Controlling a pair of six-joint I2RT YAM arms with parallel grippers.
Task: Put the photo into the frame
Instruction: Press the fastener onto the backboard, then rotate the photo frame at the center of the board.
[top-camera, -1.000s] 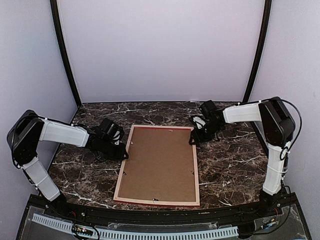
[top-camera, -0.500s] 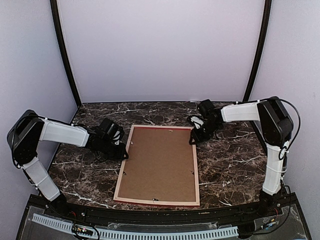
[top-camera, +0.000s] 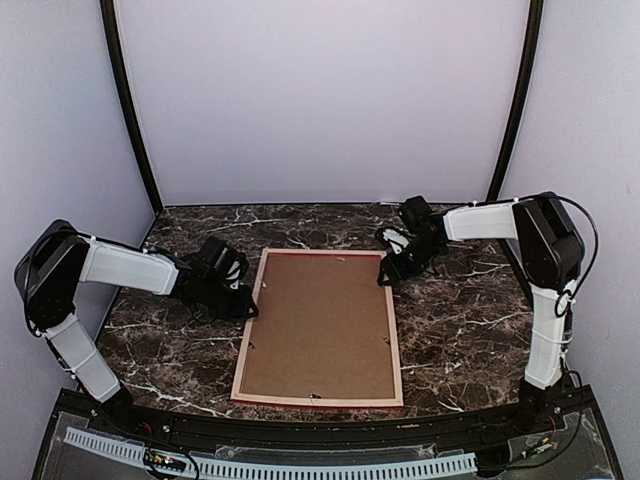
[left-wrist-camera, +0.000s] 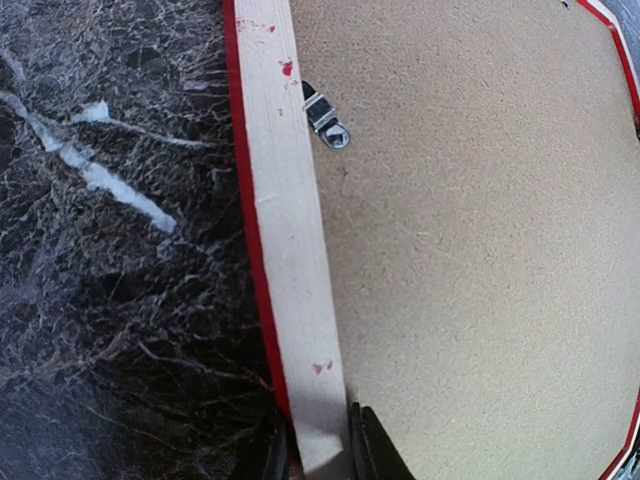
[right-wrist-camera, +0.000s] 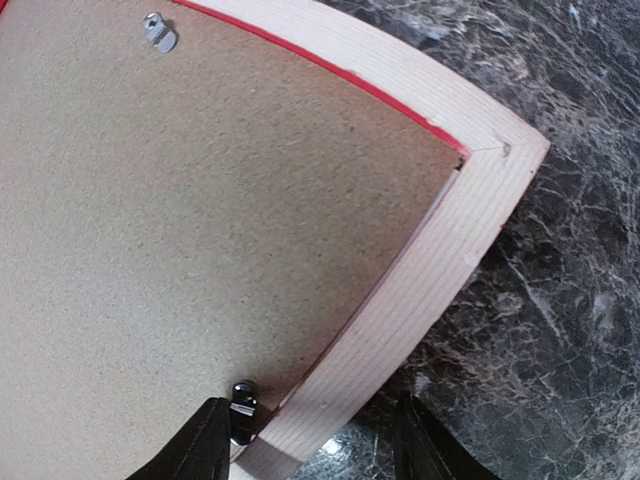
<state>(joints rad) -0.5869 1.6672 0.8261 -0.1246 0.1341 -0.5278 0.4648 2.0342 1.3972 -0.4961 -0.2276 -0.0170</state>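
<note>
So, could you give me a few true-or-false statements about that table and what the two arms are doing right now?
1. The frame lies back side up on the table. True.
2. A cat photo lies in plain view beside it. False: no print shows; only the brown backing board is visible, filling the frame.
3. The left gripper pinches the frame's left rail. True.
4. The right gripper hangs over the near edge of the table, far from the frame. False: it straddles the rail by the frame's far right corner, jaws open.
5. The table is plain white. False: it is dark marble with pale veins.
</note>
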